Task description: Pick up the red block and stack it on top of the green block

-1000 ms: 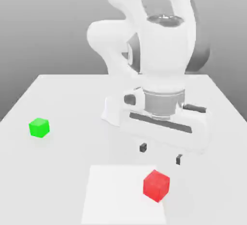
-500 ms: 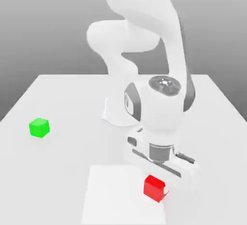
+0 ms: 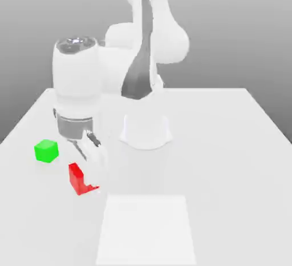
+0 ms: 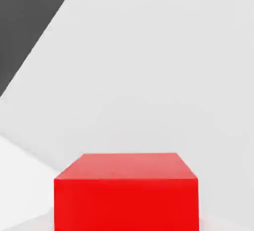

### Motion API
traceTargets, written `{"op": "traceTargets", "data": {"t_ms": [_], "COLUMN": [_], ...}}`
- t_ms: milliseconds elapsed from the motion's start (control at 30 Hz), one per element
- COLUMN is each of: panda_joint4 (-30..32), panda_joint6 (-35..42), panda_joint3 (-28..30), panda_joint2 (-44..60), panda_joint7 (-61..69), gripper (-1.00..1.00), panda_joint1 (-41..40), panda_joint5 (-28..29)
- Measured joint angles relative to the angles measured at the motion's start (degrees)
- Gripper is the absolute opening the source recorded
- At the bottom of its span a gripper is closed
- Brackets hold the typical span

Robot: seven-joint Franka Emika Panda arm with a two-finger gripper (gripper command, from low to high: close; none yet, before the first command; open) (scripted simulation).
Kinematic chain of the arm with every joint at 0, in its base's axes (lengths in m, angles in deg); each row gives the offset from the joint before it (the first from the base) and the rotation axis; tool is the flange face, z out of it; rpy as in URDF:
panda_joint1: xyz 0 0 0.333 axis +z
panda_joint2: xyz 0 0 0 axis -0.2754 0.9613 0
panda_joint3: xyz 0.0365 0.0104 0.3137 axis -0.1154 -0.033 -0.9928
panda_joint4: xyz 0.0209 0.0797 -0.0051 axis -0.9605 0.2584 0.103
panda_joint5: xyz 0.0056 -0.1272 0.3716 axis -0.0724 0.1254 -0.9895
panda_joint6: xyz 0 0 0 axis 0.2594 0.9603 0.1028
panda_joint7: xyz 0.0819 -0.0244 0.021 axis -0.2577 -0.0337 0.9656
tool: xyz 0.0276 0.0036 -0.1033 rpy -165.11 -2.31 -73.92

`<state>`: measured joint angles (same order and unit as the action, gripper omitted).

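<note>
Beside green block (image 3: 46, 150) — gripped red block (image 3: 77, 178)

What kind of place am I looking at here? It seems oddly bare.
Most likely a computer-simulated test bench: a plain white table against a featureless grey backdrop, a white robot arm, and two small matte cubes, bright red and bright green.

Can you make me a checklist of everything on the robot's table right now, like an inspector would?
Surface: white table, with a lighter square patch near the front edge.
Job's things: red block held in the gripper, to the exterior view's right of the green block; green block sits on the table, nothing on top.
Clutter: nothing seen.
Grippers: gripper, jaws shut on the red block.
Cables: nothing seen.
Surroundings: plain grey backdrop; white arm base at the table's middle.
</note>
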<state>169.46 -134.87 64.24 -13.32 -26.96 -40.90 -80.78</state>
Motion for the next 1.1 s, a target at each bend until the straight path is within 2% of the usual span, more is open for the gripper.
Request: {"op": "traceTargets", "data": {"t_ms": [400,767,1100], "panda_joint4": [7.6,7.6,7.6], "panda_joint6": [1.9,-4.2,-10.1], "panda_joint3": [21.0,23.9,25.6], "panda_joint2": [-9.4,-4.0,2.6], "panda_joint7": [15.0,18.9,23.8], "gripper": [-1.00,-1.00,-1.00], "panda_joint1": [-22.3,-19.9,-16.2], "panda_joint5": [6.7,2.0,-5.2]}}
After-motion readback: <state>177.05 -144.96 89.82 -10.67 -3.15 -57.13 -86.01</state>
